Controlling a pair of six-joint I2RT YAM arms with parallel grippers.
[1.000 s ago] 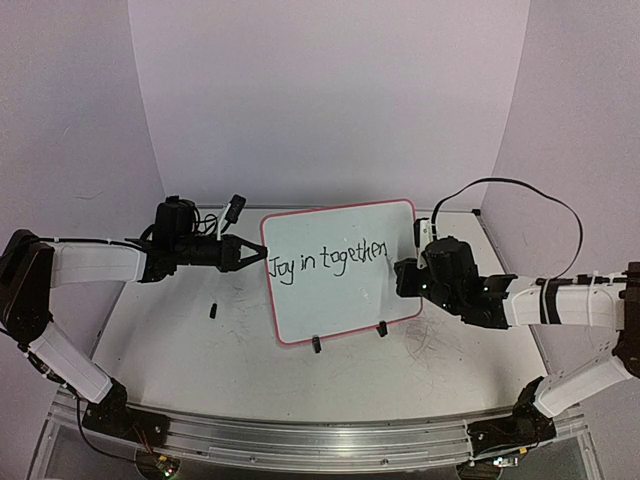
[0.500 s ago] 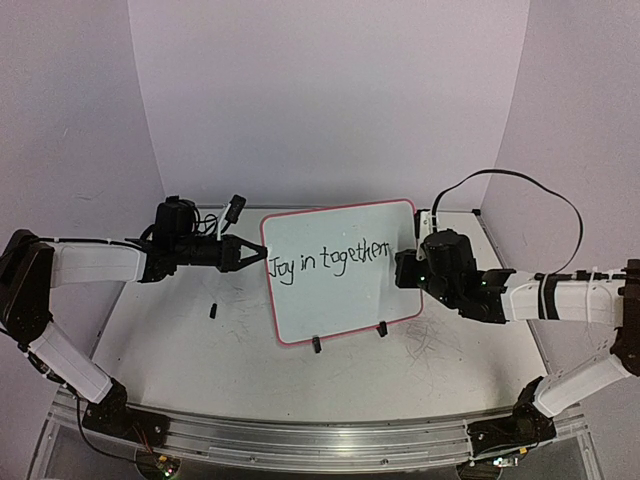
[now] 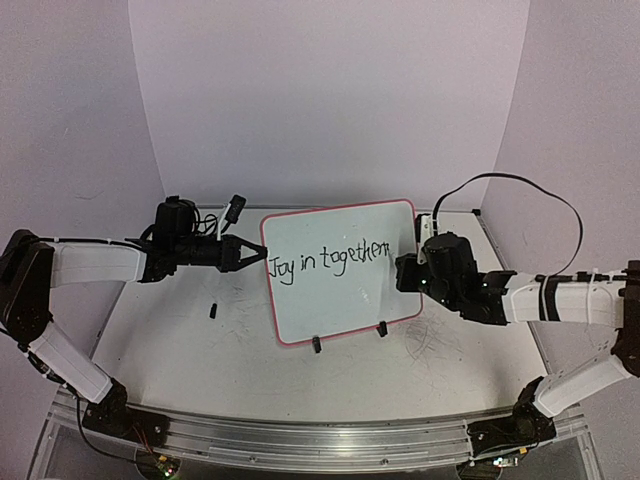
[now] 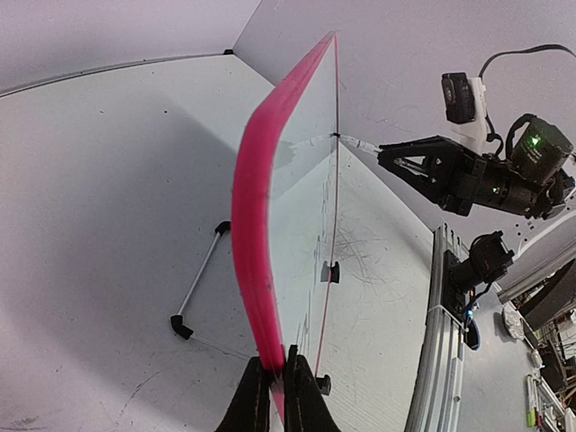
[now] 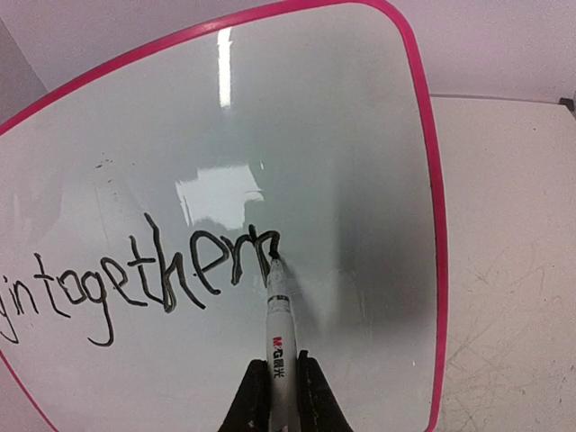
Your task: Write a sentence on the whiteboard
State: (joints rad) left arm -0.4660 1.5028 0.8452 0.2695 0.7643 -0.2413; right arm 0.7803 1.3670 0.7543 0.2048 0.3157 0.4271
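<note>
One scuffed white tabletop [image 3: 200, 365] bears the whiteboard [image 3: 345, 300] before lilac walls [image 3: 330, 100].

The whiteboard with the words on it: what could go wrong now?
1. The left hand pinches only one pink edge of the whiteboard, so a push from the marker in the right hand might twist or tip it.
2. The writing reaches toward the right rim; the words might run out of room.
</note>
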